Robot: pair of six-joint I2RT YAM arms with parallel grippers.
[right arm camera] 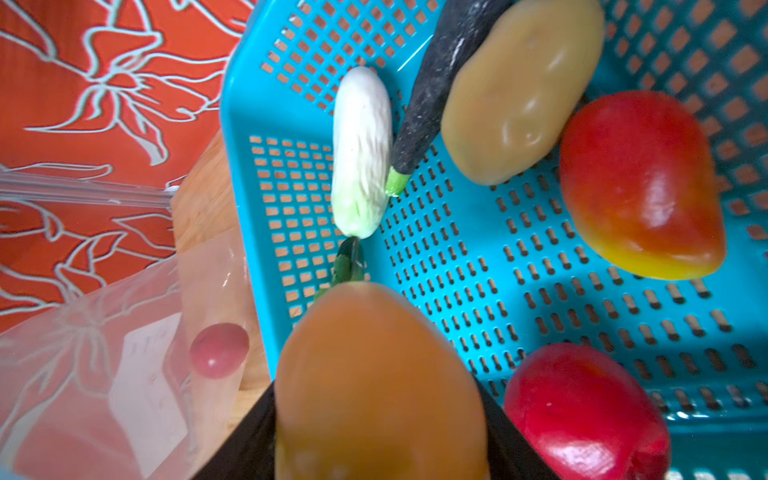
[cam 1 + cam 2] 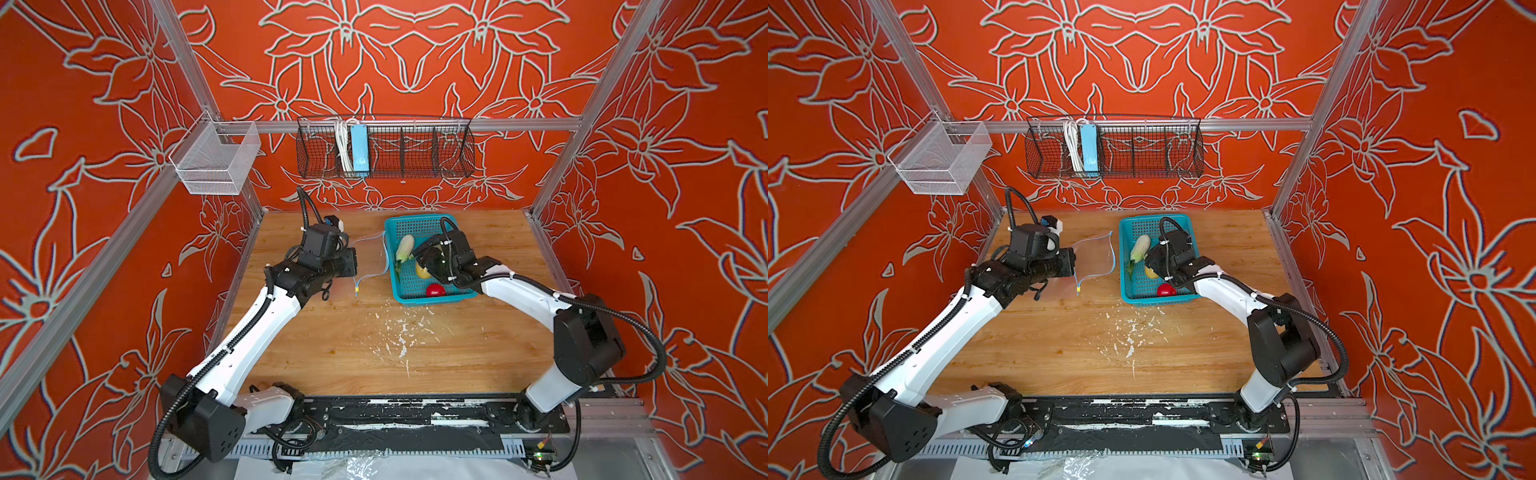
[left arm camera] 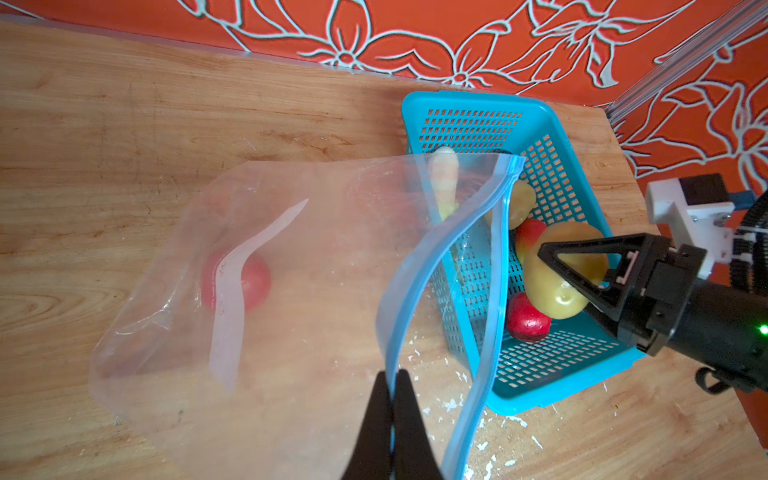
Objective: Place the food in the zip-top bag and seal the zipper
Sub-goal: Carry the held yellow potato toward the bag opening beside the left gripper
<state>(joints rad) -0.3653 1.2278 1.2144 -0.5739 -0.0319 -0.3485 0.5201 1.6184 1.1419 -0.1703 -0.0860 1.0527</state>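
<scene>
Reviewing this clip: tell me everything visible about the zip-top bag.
The zip-top bag is clear, flimsy, wrinkled plastic with a white label patch and a light-blue zipper along its mouth, ending in a small yellowish tab. It lies on the wooden table, mouth gaping toward the teal basket. The left gripper has its jaws shut on the upper lip, holding it up. One red tomato sits inside.

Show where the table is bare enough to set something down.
Bare: the near half of the table, in front of the zip-top bag and basket; also the strip right of the basket. Crowded: the basket, where the right hand holds a potato.
</scene>
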